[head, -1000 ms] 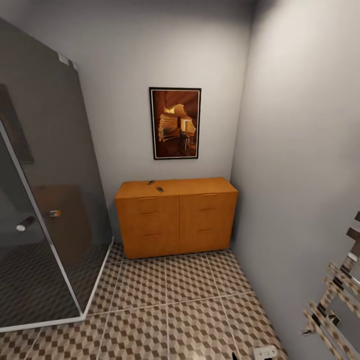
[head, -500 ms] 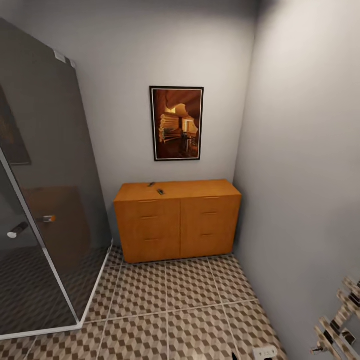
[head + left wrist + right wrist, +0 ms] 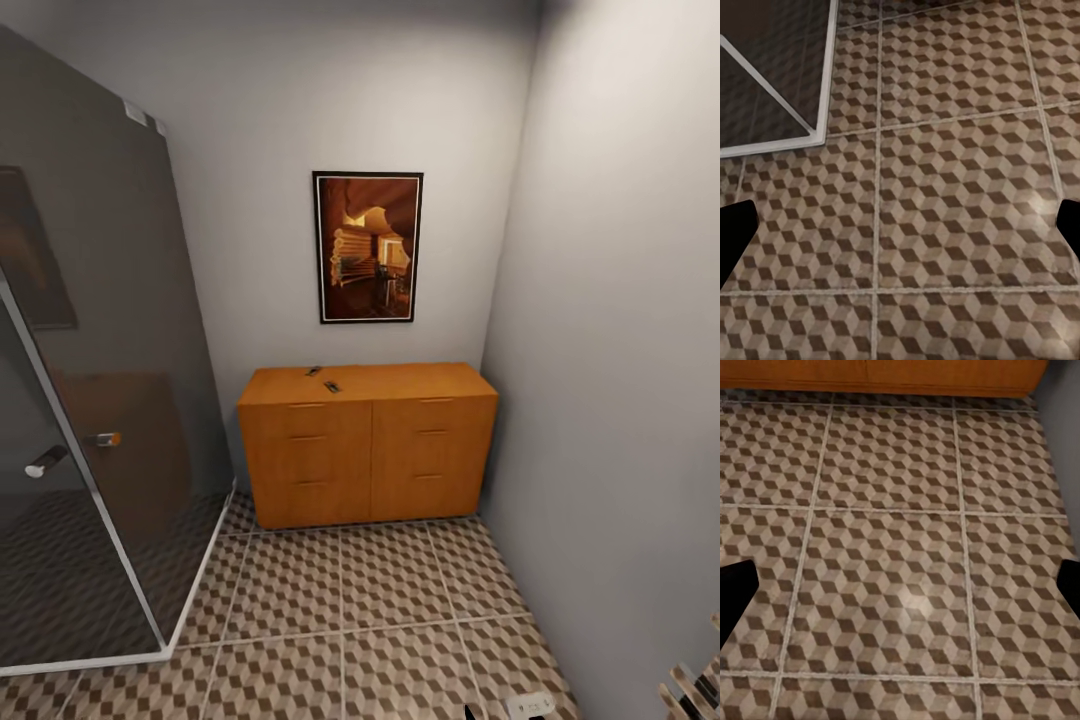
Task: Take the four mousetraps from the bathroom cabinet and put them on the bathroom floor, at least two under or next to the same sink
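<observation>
Two mousetraps show as tiny dark slabs, one [image 3: 313, 371] and the other [image 3: 332, 386], on top of the orange wooden cabinet [image 3: 368, 450] against the far wall in the head view. The bathroom floor [image 3: 390, 620], with its cube-pattern tiles, stretches from the cabinet toward me. My left gripper [image 3: 900, 240] hangs open above bare tiles, with its dark fingertips [image 3: 735, 232] at the picture's two sides. My right gripper [image 3: 900, 600] is open too, over tiles near the cabinet's base [image 3: 885, 375]. The bathroom sink is out of view.
A dark glass shower enclosure [image 3: 90, 420] with a white base rim [image 3: 825, 90] takes up the left side. A grey wall [image 3: 620, 400] closes the right side. A framed picture [image 3: 368, 246] hangs above the cabinet. A chrome towel rail's tip [image 3: 695, 690] pokes in at lower right.
The whole head view has shifted. The cabinet and picture sit a little further right in the frame and the towel rail has slid almost out at lower right. The mousetraps have not moved on the cabinet.
</observation>
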Motion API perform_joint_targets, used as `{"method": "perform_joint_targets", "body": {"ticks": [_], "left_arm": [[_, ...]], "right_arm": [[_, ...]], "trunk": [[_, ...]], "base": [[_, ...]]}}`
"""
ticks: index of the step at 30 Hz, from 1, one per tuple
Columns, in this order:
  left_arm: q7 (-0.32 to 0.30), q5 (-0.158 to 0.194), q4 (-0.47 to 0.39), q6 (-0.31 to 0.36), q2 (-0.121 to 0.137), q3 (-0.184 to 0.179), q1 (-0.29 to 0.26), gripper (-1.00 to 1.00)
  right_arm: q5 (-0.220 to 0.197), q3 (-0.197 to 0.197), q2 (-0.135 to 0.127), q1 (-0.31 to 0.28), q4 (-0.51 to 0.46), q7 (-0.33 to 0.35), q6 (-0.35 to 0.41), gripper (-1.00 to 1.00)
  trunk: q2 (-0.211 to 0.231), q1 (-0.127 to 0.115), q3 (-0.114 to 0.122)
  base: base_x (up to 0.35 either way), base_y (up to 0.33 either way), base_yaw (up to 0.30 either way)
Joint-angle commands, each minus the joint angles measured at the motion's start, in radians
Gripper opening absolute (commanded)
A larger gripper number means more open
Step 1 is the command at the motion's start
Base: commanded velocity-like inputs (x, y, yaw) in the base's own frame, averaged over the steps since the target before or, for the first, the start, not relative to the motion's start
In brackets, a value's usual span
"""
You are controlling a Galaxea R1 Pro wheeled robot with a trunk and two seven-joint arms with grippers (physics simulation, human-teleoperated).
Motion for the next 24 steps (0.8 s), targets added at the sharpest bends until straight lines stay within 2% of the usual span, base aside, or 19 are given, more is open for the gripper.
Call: {"method": "perform_joint_targets", "body": {"ticks": [1, 24], "left_arm": [[0.002, 0.007, 0.004, -0.005, -0.001, -0.009, -0.001, 1.00], [0.002, 0.007, 0.004, -0.005, -0.001, -0.009, -0.001, 1.00]], "right_arm": [[-0.007, 0.005, -0.001, 0.000, 0.001, 0.004, -0.003, 1.00], [-0.007, 0.005, -0.001, 0.000, 0.001, 0.004, -0.003, 1.00]], "trunk": [[-0.001, 0.000, 0.000], [-0.001, 0.000, 0.000]], "base": [[0.020, 0.000, 0.101], [0.003, 0.000, 0.135]]}}
